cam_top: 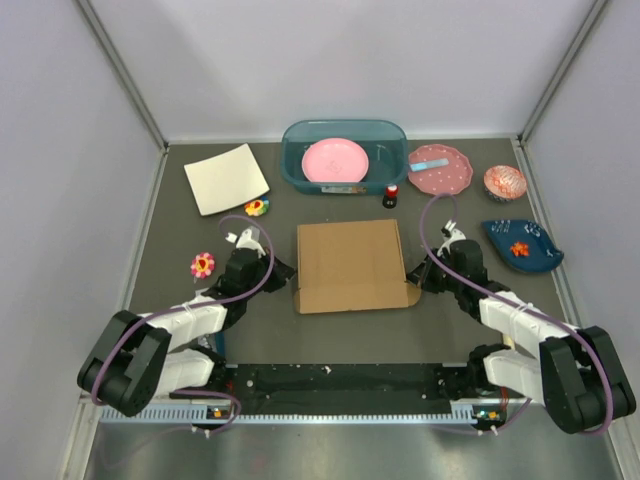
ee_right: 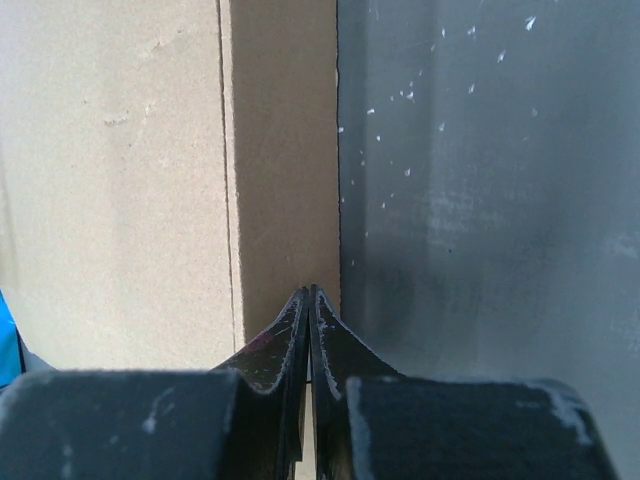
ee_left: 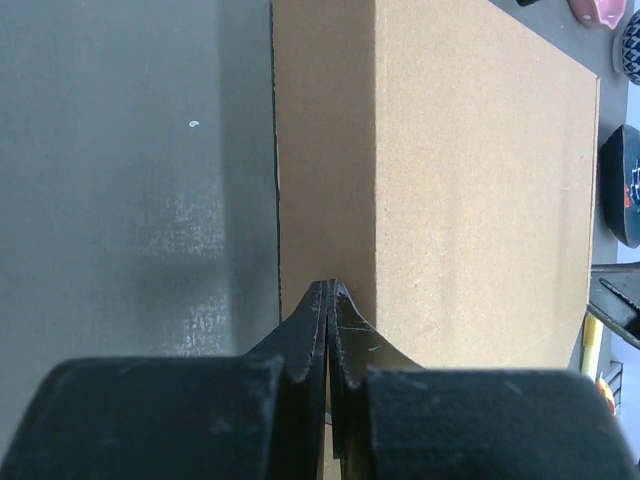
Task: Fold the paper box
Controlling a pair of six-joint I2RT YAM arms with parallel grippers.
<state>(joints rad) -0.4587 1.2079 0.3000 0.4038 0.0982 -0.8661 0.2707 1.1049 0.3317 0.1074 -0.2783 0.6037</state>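
A plain brown corrugated cardboard box, closed into a shallow rectangle, is seen lying flat on the dark grey table between the two grippers. The left gripper is held at the box's side wall, its fingers drawn together with nothing between them; the cardboard stretches ahead and to the right of its tips. The right gripper, likewise closed on nothing, is set at the opposite wall, the box lying ahead and to its left.
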